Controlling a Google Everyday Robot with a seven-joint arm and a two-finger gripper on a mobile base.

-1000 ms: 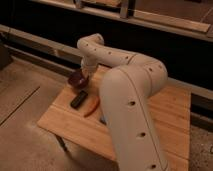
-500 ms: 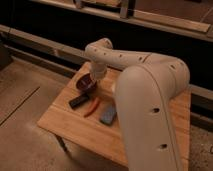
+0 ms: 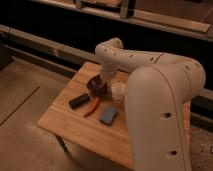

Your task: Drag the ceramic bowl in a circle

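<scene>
The ceramic bowl (image 3: 96,85) is a small maroon bowl at the back middle of the wooden table (image 3: 65,122). My gripper (image 3: 105,79) comes down from the white arm onto the bowl's right rim. Its fingertips are hidden against the bowl, so I cannot see what they pinch. A white cup (image 3: 118,91) stands just right of the bowl, close to it.
A black block (image 3: 79,100) lies left of the bowl. An orange strip (image 3: 91,107) and a blue-grey sponge (image 3: 108,114) lie in front of it. My bulky white arm (image 3: 160,105) covers the table's right side. Dark shelving runs behind the table.
The bowl and my gripper have moved right and slightly toward the front of the table, away from the black block. The white cup and the blue-grey sponge now show beside the arm.
</scene>
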